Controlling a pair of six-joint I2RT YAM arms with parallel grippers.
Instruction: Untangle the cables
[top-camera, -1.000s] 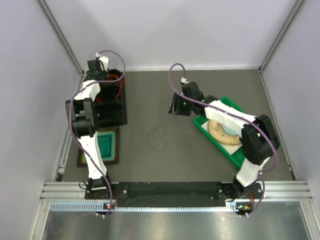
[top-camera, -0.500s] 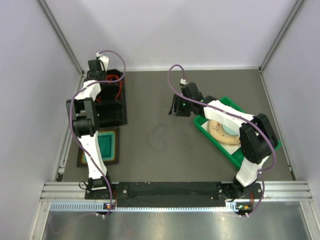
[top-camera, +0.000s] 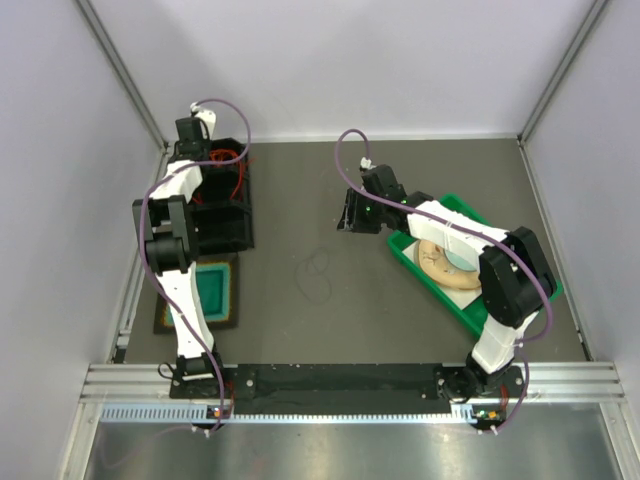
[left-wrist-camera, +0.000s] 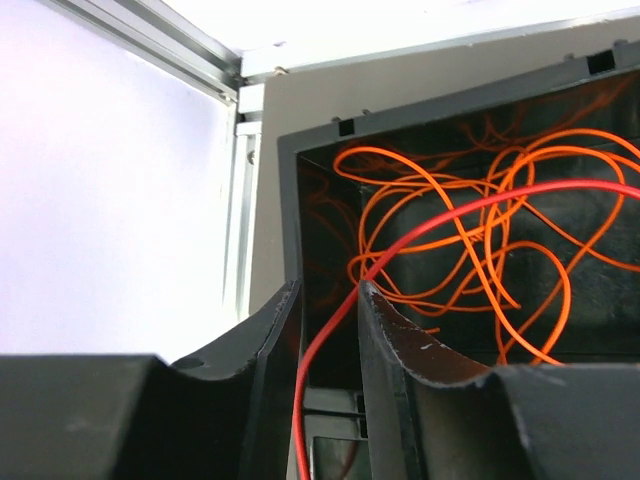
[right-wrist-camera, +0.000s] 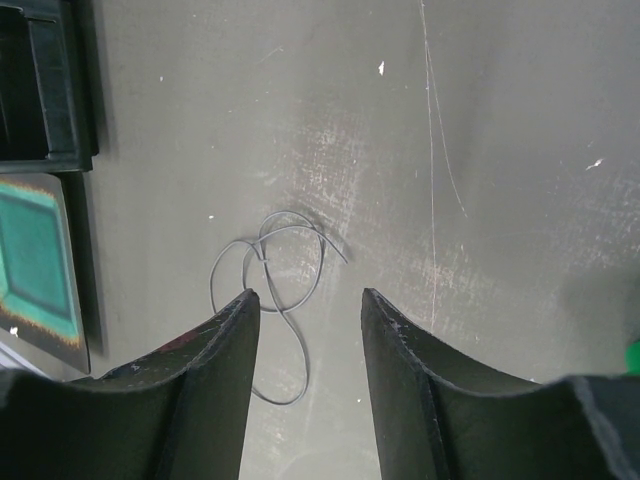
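My left hand (left-wrist-camera: 328, 288) stands partly open, with a red cable (left-wrist-camera: 480, 205) running up through the gap and brushing the right-side finger; I cannot tell whether it is pinched. Just beyond the fingertips that cable arcs over a black bin (left-wrist-camera: 290, 200) at the desk's far-left corner, where the orange cables (left-wrist-camera: 470, 240) lie in a loose tangle. My right hand (right-wrist-camera: 307, 293) hangs open and empty above the desk (right-wrist-camera: 480, 200) near the middle. Below its fingers a thin dark cable (right-wrist-camera: 275, 290) lies in overlapping loops, well apart from the bin.
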